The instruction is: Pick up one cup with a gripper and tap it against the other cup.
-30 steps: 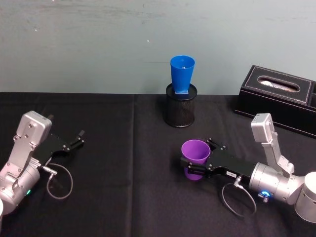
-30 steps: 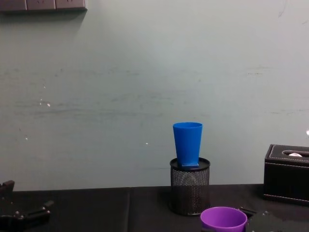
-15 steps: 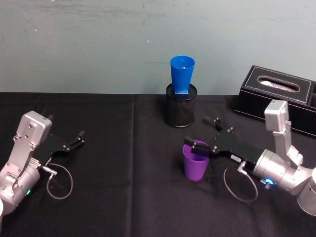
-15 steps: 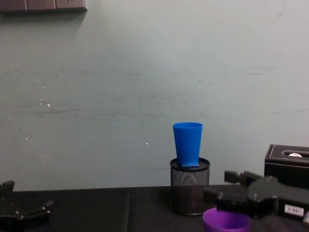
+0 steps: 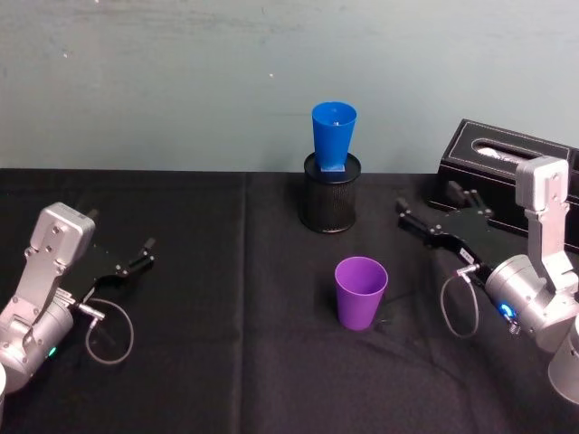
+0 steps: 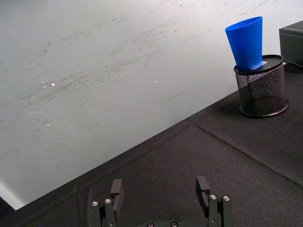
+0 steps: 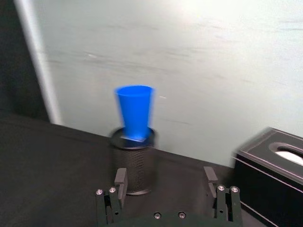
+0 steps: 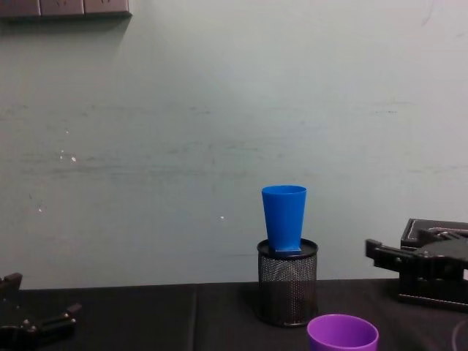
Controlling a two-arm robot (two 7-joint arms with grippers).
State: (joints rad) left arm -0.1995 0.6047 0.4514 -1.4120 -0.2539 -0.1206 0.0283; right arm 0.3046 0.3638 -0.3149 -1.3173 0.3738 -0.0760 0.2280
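Note:
The purple cup [image 5: 361,292] stands upright and free on the black table, also low in the chest view [image 8: 342,335]. The blue cup [image 5: 334,134] sits on top of a black mesh pen holder [image 5: 330,194] behind it. My right gripper [image 5: 427,199] hangs open and empty, right of the holder and beyond the purple cup, apart from both. Its wrist view shows the gripper [image 7: 165,179] open, facing the blue cup [image 7: 135,112]. My left gripper [image 5: 119,231] rests open at the far left; its wrist view [image 6: 159,189] has the blue cup [image 6: 246,42] far off.
A black tissue box [image 5: 511,176] stands at the back right, close behind my right gripper. The pen holder [image 8: 287,289] is near the wall. A seam in the black cloth [image 5: 244,298] runs front to back, left of the cups.
My right gripper, already open, lifted away from the purple cup and drew back to the right toward the tissue box. The cup now stands alone. The left arm stayed still.

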